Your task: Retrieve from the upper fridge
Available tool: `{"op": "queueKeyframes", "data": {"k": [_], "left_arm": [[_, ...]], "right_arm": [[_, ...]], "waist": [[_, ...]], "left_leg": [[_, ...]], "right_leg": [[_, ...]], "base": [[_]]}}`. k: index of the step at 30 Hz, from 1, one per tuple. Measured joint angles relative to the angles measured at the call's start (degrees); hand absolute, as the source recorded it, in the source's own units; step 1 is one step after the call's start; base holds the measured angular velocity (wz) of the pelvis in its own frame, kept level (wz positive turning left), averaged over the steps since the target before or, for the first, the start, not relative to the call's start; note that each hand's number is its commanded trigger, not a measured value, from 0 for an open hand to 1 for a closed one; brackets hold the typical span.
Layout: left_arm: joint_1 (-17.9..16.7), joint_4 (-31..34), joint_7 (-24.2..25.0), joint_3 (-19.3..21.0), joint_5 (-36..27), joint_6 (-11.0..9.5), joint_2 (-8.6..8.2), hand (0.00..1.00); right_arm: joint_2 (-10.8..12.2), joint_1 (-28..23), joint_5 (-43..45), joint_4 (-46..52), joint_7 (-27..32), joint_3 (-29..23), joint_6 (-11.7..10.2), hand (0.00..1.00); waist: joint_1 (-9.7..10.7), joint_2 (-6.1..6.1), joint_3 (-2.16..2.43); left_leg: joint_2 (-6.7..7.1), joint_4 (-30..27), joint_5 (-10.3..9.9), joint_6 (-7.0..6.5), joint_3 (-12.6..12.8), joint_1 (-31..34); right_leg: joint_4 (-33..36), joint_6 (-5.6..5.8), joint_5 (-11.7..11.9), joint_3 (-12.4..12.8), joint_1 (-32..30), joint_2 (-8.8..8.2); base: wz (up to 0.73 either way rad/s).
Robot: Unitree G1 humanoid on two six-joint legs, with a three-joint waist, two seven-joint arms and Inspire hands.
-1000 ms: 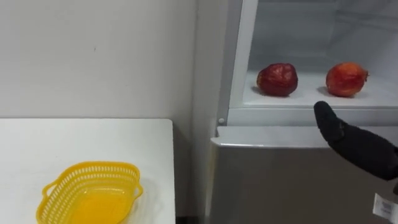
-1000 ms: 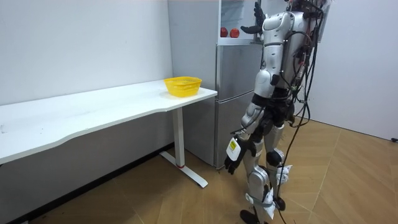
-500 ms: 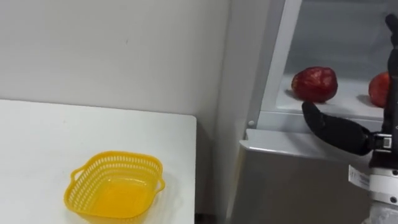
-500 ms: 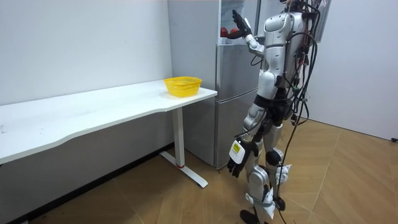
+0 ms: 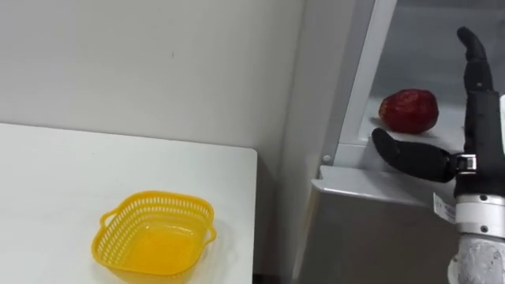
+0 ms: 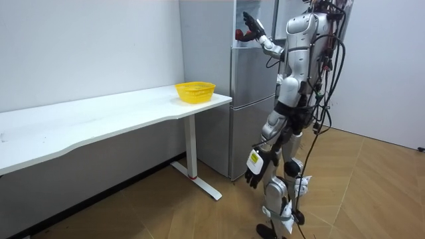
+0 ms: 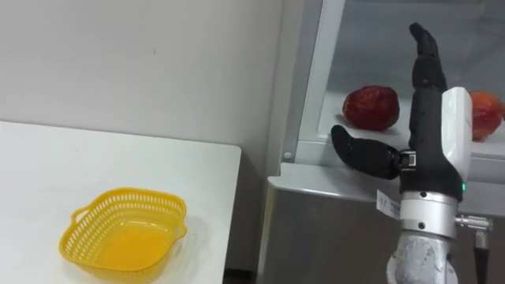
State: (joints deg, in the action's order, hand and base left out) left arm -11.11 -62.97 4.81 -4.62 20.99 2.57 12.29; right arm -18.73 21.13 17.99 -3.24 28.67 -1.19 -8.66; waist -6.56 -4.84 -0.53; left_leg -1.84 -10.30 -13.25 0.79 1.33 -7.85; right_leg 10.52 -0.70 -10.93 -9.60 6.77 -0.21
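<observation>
Though the robot's right hand is raised with straight, empty fingers before the upper fridge, left hand hanging low, both red fruits sit ungrasped on its shelf, so the retrieval itself is not yet done.

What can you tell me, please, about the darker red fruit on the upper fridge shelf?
The darker red fruit is roundish and slightly lumpy, with glossy deep red skin. It looks whole. It rests on the white shelf of the open upper fridge, near the front edge and apart from a brighter red fruit on its right. The right hand is raised before it with straight fingers; whether they touch is unclear.
</observation>
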Motion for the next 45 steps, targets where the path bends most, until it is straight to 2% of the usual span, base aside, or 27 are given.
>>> {"op": "queueKeyframes", "data": {"k": [7, 11, 21, 24, 26, 29, 35, 37, 42, 45], "left_arm": [[-0.06, -0.01, 1.05, 0.21, 0.05, 0.0, 0.0, 0.0], [-0.07, -0.08, 1.95, 0.79, 0.1, 0.0, 0.0, 0.0], [-0.6, -0.17, 2.04, 2.16, 0.03, -0.01, -0.05, 0.0], [-0.95, -0.03, 2.04, 2.54, 0.03, 0.0, -0.06, 0.0], [-0.93, 0.15, 1.99, 3.52, 0.01, 0.01, -0.01, 0.0], [-1.02, 0.36, 1.76, 4.44, -0.05, 0.03, 0.23, 0.0], [-1.22, 0.98, 1.61, 4.46, -0.02, 0.13, 0.59, 0.0], [-1.65, 1.03, 1.61, 4.47, -0.03, 0.19, 0.73, 0.0], [-1.93, 1.14, 1.66, 4.5, -0.03, 1.14, 0.79, 0.0], [-2.37, 1.96, 1.91, 4.5, -0.04, 1.31, 0.84, 0.0]], "right_arm": [[-0.25, 0.23, -0.23, -0.98, -2.81, -0.06, 0.0, 0.0], [-2.19, 0.24, -0.78, -0.98, -3.99, -0.06, 0.0, 0.0], [-3.86, 0.25, -2.15, -2.23, -5.5, -0.15, -0.01, 0.0], [-5.08, 0.26, -3.5, -2.35, -6.3, -0.17, 0.0, 0.0], [-6.52, 0.28, -5.33, -2.37, -6.89, -0.17, 0.05, 0.0], [-7.72, 0.5, -7.29, -2.84, -8.12, -0.13, 0.19, 0.0], [-8.44, 3.82, -10.73, -6.74, -10.28, -0.15, 1.41, 0.0], [-8.51, 5.21, -10.99, -7.91, -10.9, -0.2, 2.34, 0.0], [-9.09, 7.02, -11.43, -9.58, -12.42, -0.61, 2.61, 0.0], [-10.53, 7.07, -12.46, -9.53, -13.21, -0.65, 3.01, 0.0]], "waist": [[-0.01, 0.0, 0.04], [-0.03, 0.12, 0.23], [0.48, 0.44, 0.43], [0.63, 0.34, 0.48], [0.77, -0.09, 0.65], [1.06, -0.9, 0.48], [1.79, -2.09, 0.19], [1.95, -2.19, 0.19], [2.31, -2.16, 0.24], [2.47, -2.15, 0.33]], "left_leg": [[0.1, -0.77, 0.0, 0.0, -0.03, 0.35], [0.26, -0.82, 0.0, -0.01, -0.12, 0.45], [0.31, -0.99, 0.01, -0.02, -0.14, 0.37], [0.32, -0.96, 0.01, -0.02, -0.1, 0.67], [0.33, -0.99, 0.03, -0.05, -0.12, 1.17], [0.33, -0.99, 0.04, -0.06, -0.12, 1.16], [0.36, -1.06, 0.04, -0.06, -0.18, 1.2], [0.38, -1.12, 0.04, -0.06, -0.38, 1.34], [0.4, -1.17, 0.04, -0.07, -0.68, 1.71], [0.48, -1.47, 0.04, -0.07, -1.27, 2.23]], "right_leg": [[0.1, -0.14, 0.08, -0.05, 0.15, -0.07], [0.16, -0.14, 0.09, -0.1, 0.23, -0.24], [0.25, -0.14, 0.09, -0.32, 0.05, -0.35], [0.26, -0.14, 0.09, -0.29, -0.37, -0.38], [0.33, -0.14, 0.09, -0.27, -0.78, -0.41], [0.32, -0.14, 0.09, -0.19, -0.76, -0.4], [0.36, -0.13, 0.1, -0.37, -0.76, -0.48], [0.35, -0.13, 0.1, -0.54, -0.76, -0.48], [0.29, -0.13, 0.1, -0.82, -0.93, -0.47], [0.27, -0.13, 0.1, -1.42, -1.04, -0.57]], "base": [[0.0], [0.0], [0.0], [0.0], [0.0], [0.0], [0.0], [0.04], [0.03], [0.1]]}}
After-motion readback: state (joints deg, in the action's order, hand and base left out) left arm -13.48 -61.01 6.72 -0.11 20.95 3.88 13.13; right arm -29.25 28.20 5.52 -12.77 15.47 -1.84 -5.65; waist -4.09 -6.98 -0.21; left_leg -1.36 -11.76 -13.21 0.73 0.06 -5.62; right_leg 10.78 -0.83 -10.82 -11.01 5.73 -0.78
